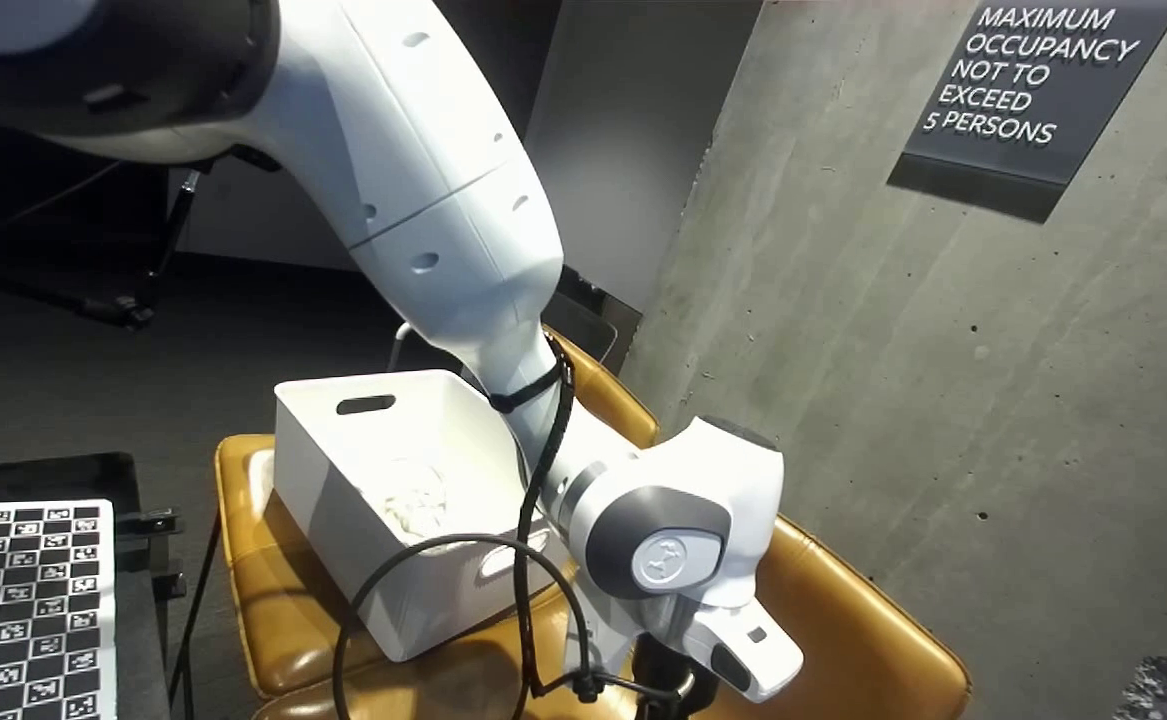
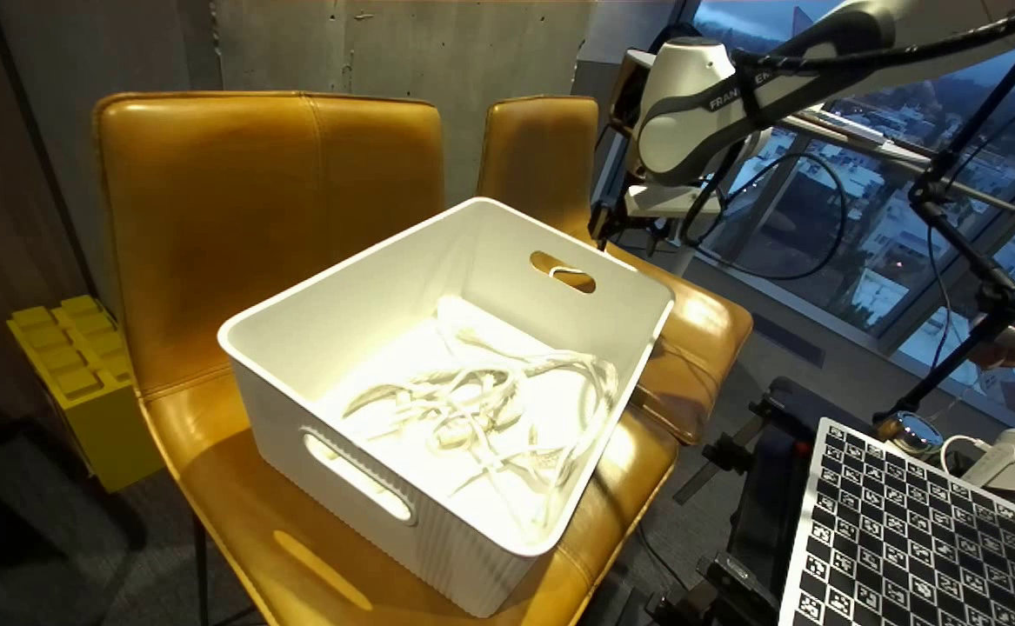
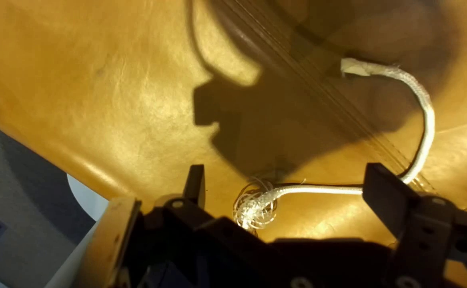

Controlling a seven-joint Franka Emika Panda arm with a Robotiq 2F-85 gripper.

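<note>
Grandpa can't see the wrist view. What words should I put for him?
A pale cord with one frayed end curves over a shiny tan seat. The black end effector stands open, empty, at the bottom. A dark shadow crosses the seat.

in an exterior view, tilted, the look is down on the white box [image 1: 343, 530] from farther off, with the arm [image 1: 453, 200] crossing close in front, the board [image 1: 23, 610] left of the box and the wall [image 1: 873, 380] to its right. in an exterior view it comes from nearer, down into the box, facing the chair back [image 2: 272, 243] behind it, with the window [image 2: 898, 217] far right of it. these two look from roughly opposite ends of the box and share it, arm, board and wall. the wrist view looks almost straight down from close above a seat [image 3: 149, 120] near the box, the gripper [image 3: 284, 178] along its lower edge.
</note>
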